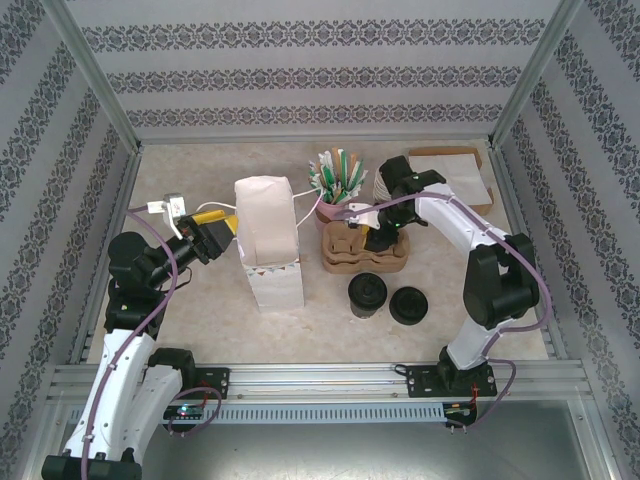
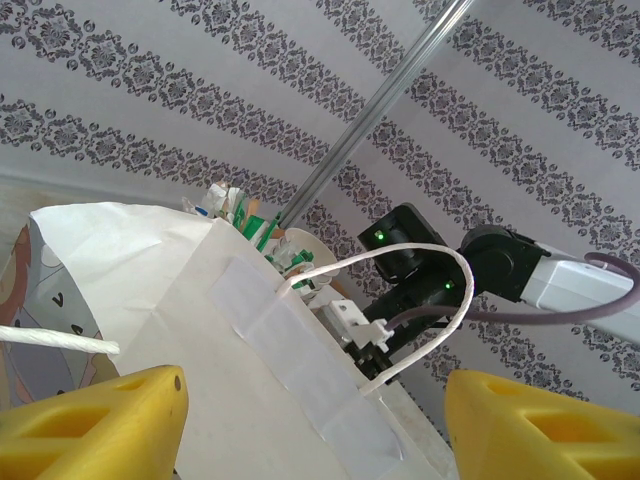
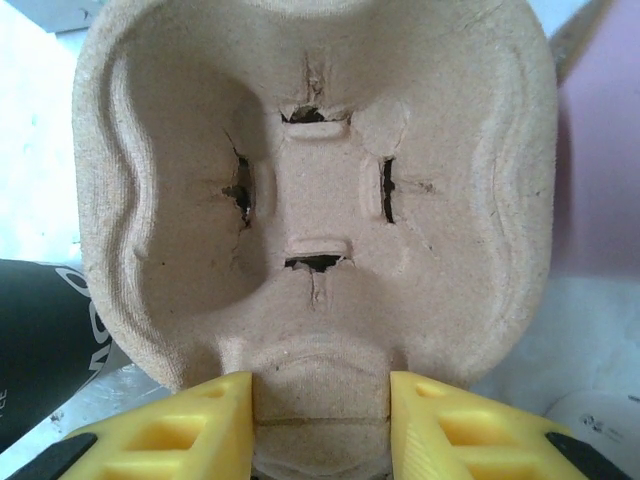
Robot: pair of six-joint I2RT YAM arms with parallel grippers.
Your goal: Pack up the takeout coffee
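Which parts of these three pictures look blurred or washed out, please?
Top external: even light, sharp, faint shadows beside the paper bag. Left wrist: bag face washed out, yellow fingers soft. Right wrist: pulp carrier crisp, surroundings blurred.

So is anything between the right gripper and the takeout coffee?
Only the pulp carrier: the right gripper grips its middle divider, and the takeout coffee stands on the table just past the carrier's near edge. Nothing else visible lies between them.

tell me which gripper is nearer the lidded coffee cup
Right. The right gripper grips the pulp carrier just behind the takeout coffee; the left gripper is beyond the white bag.
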